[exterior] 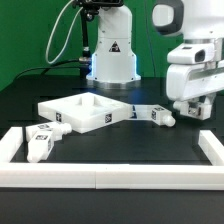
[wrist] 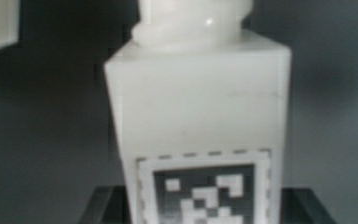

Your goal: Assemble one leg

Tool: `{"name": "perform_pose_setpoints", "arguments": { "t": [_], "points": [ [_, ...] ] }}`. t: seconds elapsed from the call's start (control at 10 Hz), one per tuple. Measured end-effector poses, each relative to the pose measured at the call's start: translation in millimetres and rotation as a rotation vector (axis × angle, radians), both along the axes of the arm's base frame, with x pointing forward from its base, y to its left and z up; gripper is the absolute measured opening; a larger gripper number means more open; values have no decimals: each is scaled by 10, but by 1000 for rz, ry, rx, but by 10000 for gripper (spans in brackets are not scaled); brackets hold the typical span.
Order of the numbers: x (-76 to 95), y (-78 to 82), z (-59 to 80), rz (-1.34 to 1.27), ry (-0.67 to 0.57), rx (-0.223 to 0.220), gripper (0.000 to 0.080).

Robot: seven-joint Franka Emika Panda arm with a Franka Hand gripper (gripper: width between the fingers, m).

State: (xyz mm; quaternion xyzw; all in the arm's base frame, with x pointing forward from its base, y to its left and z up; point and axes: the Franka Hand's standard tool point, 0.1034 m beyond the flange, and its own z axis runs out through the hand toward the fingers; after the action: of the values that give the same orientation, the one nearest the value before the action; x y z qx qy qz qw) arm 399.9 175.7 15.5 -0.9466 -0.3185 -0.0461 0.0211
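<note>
A white square-section leg fills the wrist view, its round peg end pointing away and a black-and-white tag on the near face. My gripper is shut on it, with a dark finger against each side of the tagged end. In the exterior view my gripper is low over the black table at the right, and most of this leg shows below its hand. Another leg lies just left of the gripper. The tabletop, a flat white square tray, lies at the middle.
Two more tagged legs lie at the exterior view's left. A low white rail runs along the table's front and up both sides. The robot base stands behind the tabletop.
</note>
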Motion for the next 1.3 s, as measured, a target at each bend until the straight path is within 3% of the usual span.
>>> {"name": "perform_pose_setpoints", "arguments": {
  "t": [0.5,0.6,0.7,0.8,0.9,1.0,1.1,1.2,1.3],
  "points": [
    [-34,-3,-69,-40,25,-2,288],
    [-36,-4,-70,-39,26,-2,370],
    [-36,-4,-70,-39,26,-3,507],
    [-37,-47,-49,-24,49,-22,507],
    [65,-197,228,-8,85,-67,619],
    [172,-342,544,-9,82,-82,640],
    [241,-511,742,24,81,-89,640],
    [339,-773,853,83,72,-88,648],
    [429,-1106,864,112,71,-82,649]
  ]
}}
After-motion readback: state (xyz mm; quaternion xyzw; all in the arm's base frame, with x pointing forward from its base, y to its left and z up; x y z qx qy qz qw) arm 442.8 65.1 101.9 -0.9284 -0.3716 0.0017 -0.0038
